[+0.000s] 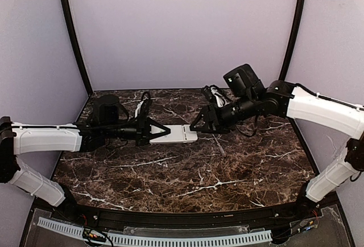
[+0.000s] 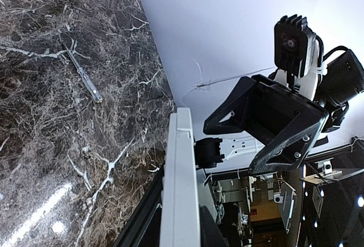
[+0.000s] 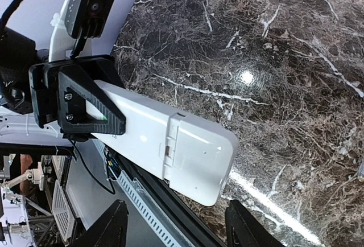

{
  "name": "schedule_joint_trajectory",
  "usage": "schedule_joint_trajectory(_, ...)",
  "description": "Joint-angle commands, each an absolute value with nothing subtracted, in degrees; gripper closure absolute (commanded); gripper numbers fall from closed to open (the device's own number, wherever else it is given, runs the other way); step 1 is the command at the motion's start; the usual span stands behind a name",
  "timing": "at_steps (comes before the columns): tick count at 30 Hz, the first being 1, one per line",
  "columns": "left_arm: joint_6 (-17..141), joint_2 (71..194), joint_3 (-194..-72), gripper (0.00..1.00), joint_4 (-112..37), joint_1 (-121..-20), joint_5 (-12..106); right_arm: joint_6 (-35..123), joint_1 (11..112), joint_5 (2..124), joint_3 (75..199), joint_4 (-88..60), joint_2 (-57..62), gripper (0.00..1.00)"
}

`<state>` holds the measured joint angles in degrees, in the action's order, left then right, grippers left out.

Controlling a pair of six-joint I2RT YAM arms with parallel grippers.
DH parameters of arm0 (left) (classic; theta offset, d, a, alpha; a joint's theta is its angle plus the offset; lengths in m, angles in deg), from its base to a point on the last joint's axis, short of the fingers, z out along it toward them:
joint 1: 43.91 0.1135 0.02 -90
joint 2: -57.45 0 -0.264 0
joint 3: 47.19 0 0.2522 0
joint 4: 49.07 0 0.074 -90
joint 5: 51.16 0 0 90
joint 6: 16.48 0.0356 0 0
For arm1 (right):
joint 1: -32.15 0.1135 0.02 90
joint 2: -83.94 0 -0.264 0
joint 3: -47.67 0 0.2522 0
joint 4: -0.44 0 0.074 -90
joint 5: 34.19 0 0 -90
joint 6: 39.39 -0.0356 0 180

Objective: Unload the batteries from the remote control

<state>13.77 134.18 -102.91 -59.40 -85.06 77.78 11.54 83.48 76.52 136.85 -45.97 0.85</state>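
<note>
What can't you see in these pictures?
- Batteries: in no view; the back cover of the slim white plastic remote control would hide any inside.
- Remote's buttons: right wrist view shows only its back, left wrist view only its edge.
- Thin clear stick: too small to identify, left wrist view.

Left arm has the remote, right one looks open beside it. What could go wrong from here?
1. The left gripper clamps the remote control by one end only; a push from the open right gripper on the far end could twist it loose.
2. The battery cover looks partly open; once freed, it or the batteries could fall onto the table.
</note>
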Motion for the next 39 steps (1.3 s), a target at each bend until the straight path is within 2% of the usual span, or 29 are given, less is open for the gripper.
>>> schedule_joint_trajectory(1, 14.0, 133.7, -104.5, 1.0, -62.1, -85.1, 78.8, 11.6, 83.7, 75.3, 136.5, -45.0, -0.3, 0.4)
schedule_joint_trajectory(10, 13.6, 133.5, -104.5, 1.0, -62.5, -85.1, 79.7, 11.7, 83.7, 75.6, 137.3, -44.5, -3.1, 0.32)
schedule_joint_trajectory(17, 14.0, 134.0, -104.9, 1.0, -61.8, -85.2, 79.6, 12.5, 84.2, 74.9, 139.3, -46.6, -5.8, 0.31)
schedule_joint_trajectory(26, 16.1, 134.7, -106.3, 1.0, -57.8, -85.4, 79.0, 13.4, 84.9, 72.7, 141.1, -49.0, -8.8, 0.4)
schedule_joint_trajectory(39, 21.9, 135.2, -109.3, 1.0, -47.9, -86.1, 74.7, 14.6, 85.2, 69.0, 141.7, -52.2, -10.3, 0.66)
